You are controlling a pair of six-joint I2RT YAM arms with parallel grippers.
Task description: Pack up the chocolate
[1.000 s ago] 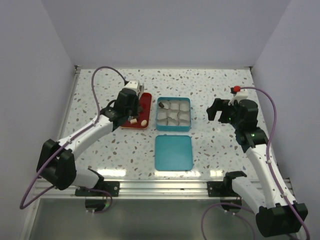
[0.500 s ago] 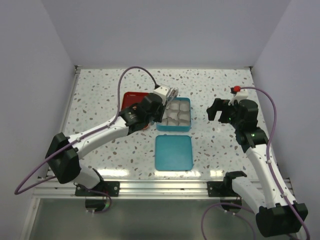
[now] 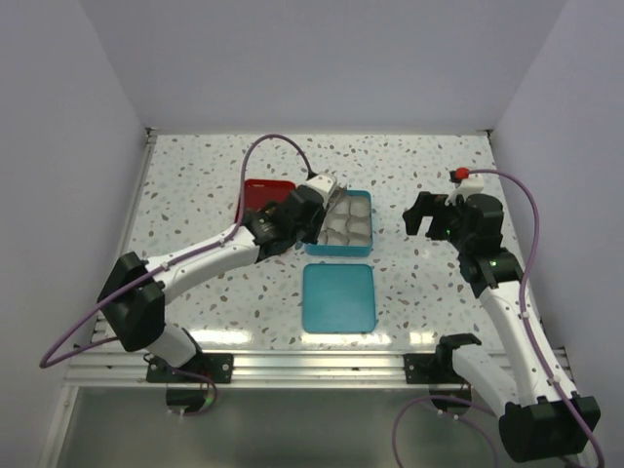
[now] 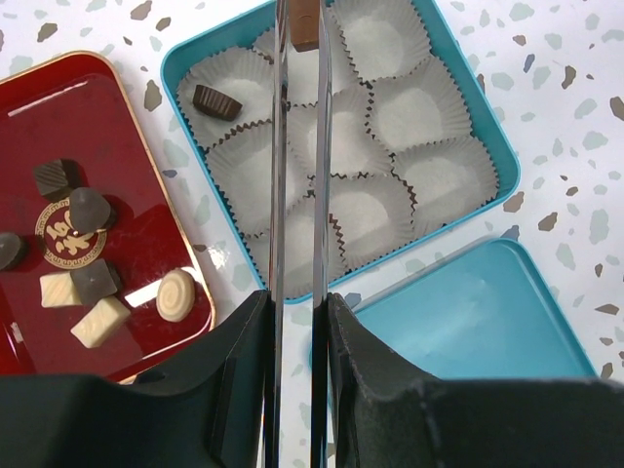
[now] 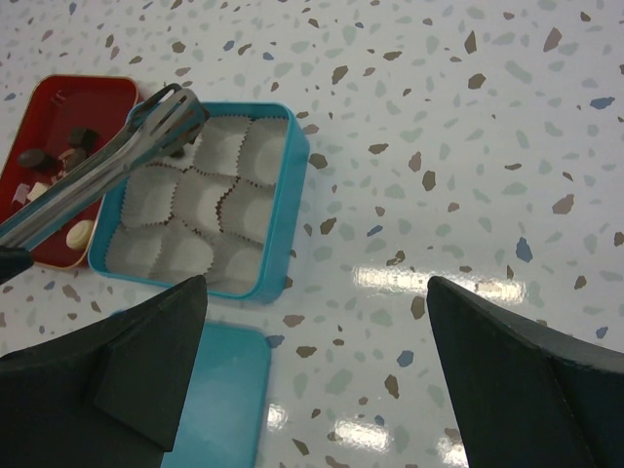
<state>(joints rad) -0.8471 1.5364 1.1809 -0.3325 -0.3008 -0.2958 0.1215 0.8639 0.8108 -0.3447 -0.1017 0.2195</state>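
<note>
Left gripper [image 4: 297,304] is clenched on a pair of metal tongs [image 4: 279,195], black fingers pressing the two blades almost together. In the left wrist view the blades run straight up to 12 o'clock. There at the very tips sits a brown chocolate [image 4: 304,23], pinched between them, well out ahead of the gripper itself. That piece hangs over the far row of white paper cups [image 4: 419,107] in the teal tin [image 4: 458,73]; whether it touches paper, I can't tell.

A second dark piece [image 4: 216,100] lies in a cup at about 11 o'clock from the gripper, just left of the blades.

The loose chocolates [image 4: 88,210] lie on the red tray [image 4: 146,146] between 9 and 10 o'clock: dark ones round the gold emblem, and three cream ones, one of them round, nearer the gripper. The tray lies alongside the tin, the two close together.

At 3 o'clock from the gripper lies the teal lid [image 4: 487,312], flat on the speckled table [image 3: 195,175].

Over on the other side, the right gripper [image 5: 314,292] is released, fingers spread wide with nothing between them, well apart from the tin, which sits at its 10 o'clock.
</note>
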